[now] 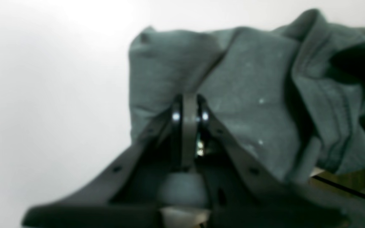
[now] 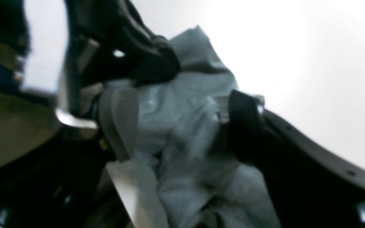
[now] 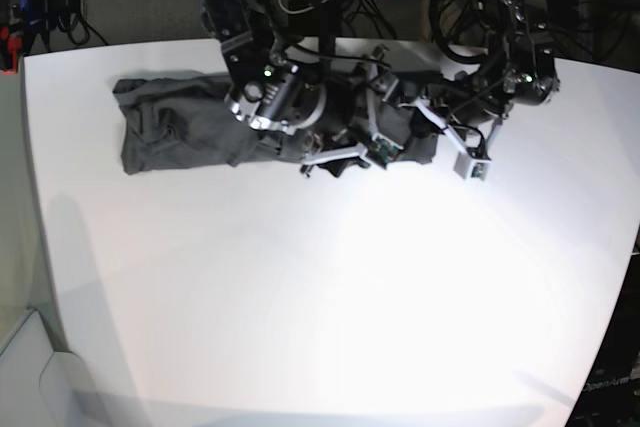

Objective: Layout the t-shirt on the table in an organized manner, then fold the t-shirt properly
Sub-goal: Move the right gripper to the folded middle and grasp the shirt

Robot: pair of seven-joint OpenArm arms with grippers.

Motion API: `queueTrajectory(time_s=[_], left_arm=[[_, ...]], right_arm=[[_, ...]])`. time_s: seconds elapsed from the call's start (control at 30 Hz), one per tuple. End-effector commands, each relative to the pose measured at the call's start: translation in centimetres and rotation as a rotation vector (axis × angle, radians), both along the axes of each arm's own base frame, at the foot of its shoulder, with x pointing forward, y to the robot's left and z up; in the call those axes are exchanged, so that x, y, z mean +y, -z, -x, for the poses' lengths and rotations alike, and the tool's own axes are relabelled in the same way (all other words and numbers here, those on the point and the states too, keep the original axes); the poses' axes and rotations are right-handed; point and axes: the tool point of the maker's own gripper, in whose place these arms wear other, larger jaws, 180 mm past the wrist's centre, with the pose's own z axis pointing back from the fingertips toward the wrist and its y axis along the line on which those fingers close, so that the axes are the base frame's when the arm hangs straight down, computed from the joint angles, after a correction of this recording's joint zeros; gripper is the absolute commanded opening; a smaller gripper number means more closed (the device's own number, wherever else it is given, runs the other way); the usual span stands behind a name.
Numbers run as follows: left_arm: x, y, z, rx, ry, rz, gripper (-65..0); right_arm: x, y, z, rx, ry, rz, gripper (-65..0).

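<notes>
T-shirt [image 3: 175, 127] soft, charcoal, rumpled; table [image 3: 330, 297] smooth white.

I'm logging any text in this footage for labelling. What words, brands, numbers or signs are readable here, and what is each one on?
No text can be read in any view.
The t-shirt: plain, no print; only pale specks in the blurred left wrist view.
The table: bare white, no markings.
Lower right corner of the base view: faint lettering on a dark surface, too small and dim to read.
</notes>
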Motion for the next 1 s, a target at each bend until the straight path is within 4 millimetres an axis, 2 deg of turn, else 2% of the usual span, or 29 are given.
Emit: queueTrajectory(time_s=[0.0,0.13,0.3,0.37,0.63,0.87,0.97], left_arm=[[-0.3,-1.0,-0.7,-0.036,0.007,0.009,-64.8],[-0.2,-0.9,-0.7,-0.035,0.004,0.008,-64.8],[-0.1,-0.9,-0.7,-0.035,0.005,0.007,-64.8],[-0.2,-0.9,-0.6,-0.034,0.007,0.007,-64.8],[0.0,-0.9,-0.7,-0.036,0.005,0.005,-64.8],[0.1,-0.9,-0.7,-0.036,0.003,0.003,-64.8],[0.1,-0.9,-0.7,-0.036,0.003,0.005,-64.8]], right_arm=[[1.1,-2.0,-0.7,-0.044,-0.004,-0.07,-23.3],[1.0,-1.9,-0.7,-0.043,-0.003,-0.062,-36.8],[-1.2,-1.1,-1.9,-0.027,0.065,-0.043,-56.1],[-2.3,-0.9,-2.4,-0.024,0.1,-0.038,-60.2],[-7.6,0.4,-4.0,-0.023,0.206,0.029,-61.1],[-10.1,-0.9,-3.3,-0.077,0.241,0.058,-61.2],[-10.2,-1.7,-2.7,-0.096,0.244,0.051,-61.0]])
